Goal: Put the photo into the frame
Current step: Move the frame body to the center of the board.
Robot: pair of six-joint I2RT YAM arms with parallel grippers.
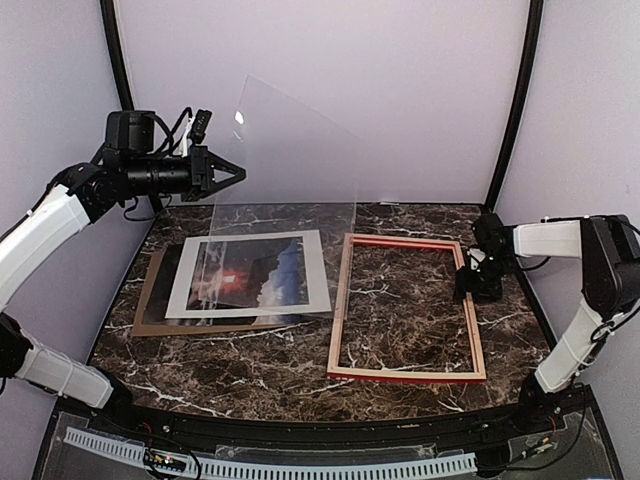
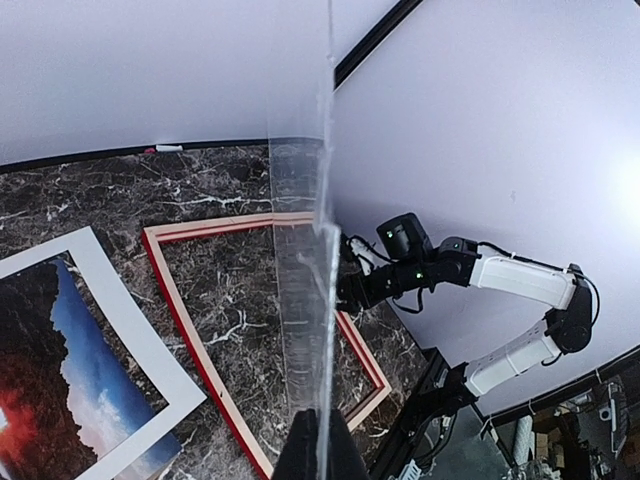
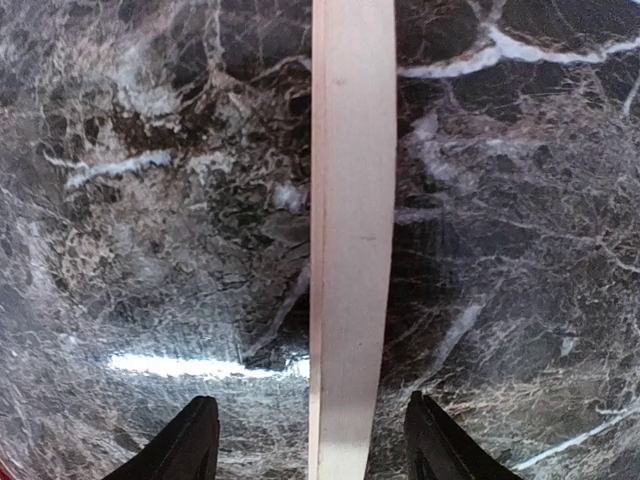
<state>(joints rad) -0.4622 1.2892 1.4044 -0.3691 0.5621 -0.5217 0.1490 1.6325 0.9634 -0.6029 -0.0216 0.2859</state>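
The frame (image 1: 339,300) lies flat on the marble table, pale wood back up, red showing along its edges. Left of it the photo (image 1: 250,275) lies face up under a white mat (image 1: 318,272). My left gripper (image 1: 238,175) is raised at the back left, shut on the edge of a clear pane (image 1: 285,150) that it holds upright in the air. In the left wrist view the pane (image 2: 300,330) rises edge-on from the shut left gripper (image 2: 320,445). My right gripper (image 3: 311,425) is open astride the frame's right rail (image 3: 350,250), with a gap on each side.
A brown backing board (image 1: 150,305) lies under the mat and photo at the left. Purple walls with black corner posts (image 1: 515,100) close in the table. A perforated white strip (image 1: 300,468) runs along the near edge.
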